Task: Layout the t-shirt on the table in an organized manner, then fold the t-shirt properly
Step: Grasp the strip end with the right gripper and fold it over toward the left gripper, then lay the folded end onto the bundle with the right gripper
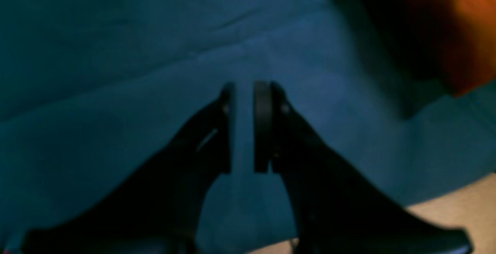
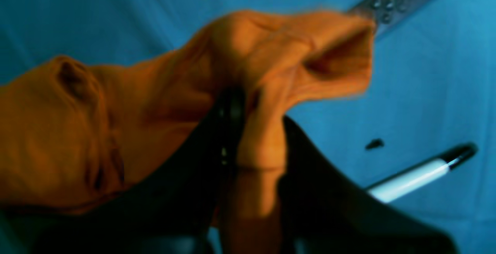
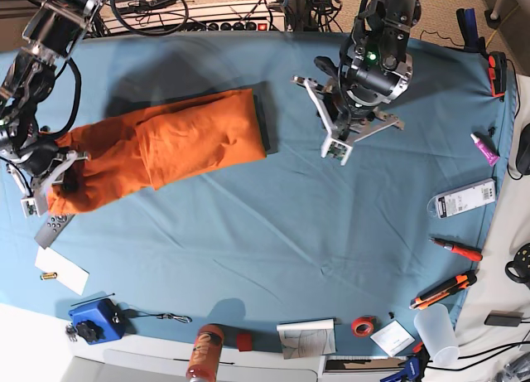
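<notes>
Pinching the shirt's [image 3: 157,146] eight-o'clock end, the right end effector [image 2: 248,130] holds a garment whose long axis runs toward two o'clock across the worktop [image 3: 273,249], while the left end effector [image 1: 244,130], slightly parted and empty, hovers beyond its far end.

Wide table [image 3: 273,241] covered w/ wrinkled teal cloth. Orange t-shirt [image 3: 166,146] lies bunched lengthwise toward the left edge, partly over the grey remote. At the left edge: grey remote [image 3: 52,226], white paper [image 3: 62,270]. Near edge: blue box [image 3: 93,318], orange bottle [image 3: 203,353], booklet [image 3: 305,336], red tape roll [image 3: 361,326], clear cup [image 3: 436,332]. Right edge: orange utility knife [image 3: 443,291], red pen [image 3: 457,249], clear packet [image 3: 462,198], pink tube [image 3: 484,148].
</notes>
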You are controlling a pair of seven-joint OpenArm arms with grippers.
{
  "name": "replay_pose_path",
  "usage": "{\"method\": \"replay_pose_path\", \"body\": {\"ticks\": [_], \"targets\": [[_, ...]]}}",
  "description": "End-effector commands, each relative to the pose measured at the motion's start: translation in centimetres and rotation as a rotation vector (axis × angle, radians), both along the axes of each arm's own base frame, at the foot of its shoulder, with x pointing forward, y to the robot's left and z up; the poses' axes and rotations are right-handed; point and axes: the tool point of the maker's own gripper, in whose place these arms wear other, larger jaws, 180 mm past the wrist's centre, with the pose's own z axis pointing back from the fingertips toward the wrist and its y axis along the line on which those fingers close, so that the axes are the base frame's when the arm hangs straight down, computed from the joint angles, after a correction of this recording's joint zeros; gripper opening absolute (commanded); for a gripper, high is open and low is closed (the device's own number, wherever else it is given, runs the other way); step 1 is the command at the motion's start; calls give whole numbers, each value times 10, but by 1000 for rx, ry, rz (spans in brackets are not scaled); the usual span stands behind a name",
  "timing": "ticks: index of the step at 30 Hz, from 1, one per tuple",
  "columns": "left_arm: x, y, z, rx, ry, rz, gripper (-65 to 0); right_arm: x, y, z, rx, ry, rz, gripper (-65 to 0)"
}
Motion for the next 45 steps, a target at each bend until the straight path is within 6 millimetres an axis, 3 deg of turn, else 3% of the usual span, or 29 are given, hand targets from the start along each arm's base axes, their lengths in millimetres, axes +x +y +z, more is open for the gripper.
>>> {"method": "replay_pose_path", "body": {"ticks": [1,8,11,14,20,26,32,40,44,45], "targets": [[6,6,8,18,-38,27,-577,4,-3,21,-35,-57,1,-650],[4,61,0,41,-15,194,-577,-20,23,28,-171,-38,41,-650],[2,87,-1,10,-3,245,-577,-19,50,32,-217,-68,98,-650],[-1,99,0,-60,3,265,-577,-16,83,29,-238,-70,180,-650],[-4,117,3,-112,-1,320,-577,-21,137,0,-278,-13,330,-650],[-4,118,3,-112,-2,321,-577,-31,170,-17,-322,16,412,-650],[-4,117,3,-112,-2,321,-577,-39,208,-6,-321,-52,526,-650],[-3,115,4,-126,-10,318,-577,-45,235,-13,-298,-58,553,-650],[-2,105,6,-159,-13,265,-577,-45,240,-13,-281,-59,552,-650],[-2,103,6,-166,-14,256,-577,-46,239,-14,-282,-56,552,-620]]}}
